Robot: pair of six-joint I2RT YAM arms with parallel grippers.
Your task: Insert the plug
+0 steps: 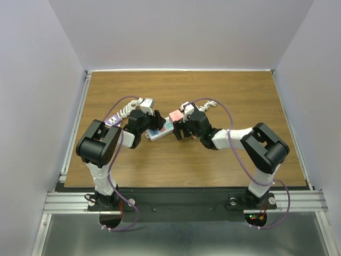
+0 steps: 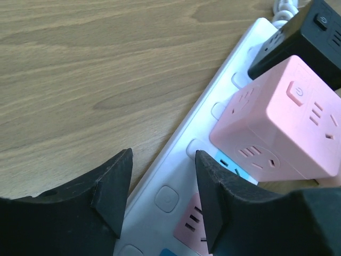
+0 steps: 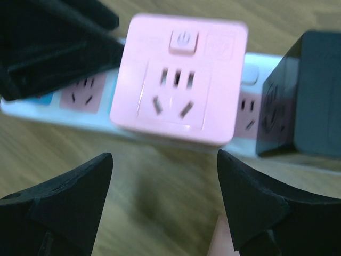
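The pink cube plug (image 1: pixel 174 116) (image 2: pixel 282 128) (image 3: pixel 178 80) stands on the white power strip (image 1: pixel 159 133) (image 2: pixel 213 90) (image 3: pixel 53 114), next to a black cube adapter (image 2: pixel 314 37) (image 3: pixel 303 96) also on the strip. My left gripper (image 1: pixel 156 124) (image 2: pixel 162 165) is open at the strip's near end. One of its fingers hangs over the wood beside the strip's edge and the other is over the strip's sockets. My right gripper (image 1: pixel 178 128) (image 3: pixel 165 160) is open just short of the pink plug, with blurred wood and part of a pink object between its fingers.
A coiled white cord (image 1: pixel 127 110) lies behind the left arm. Purple cables loop over both arms. Metal rails (image 1: pixel 74 122) edge the wooden table.
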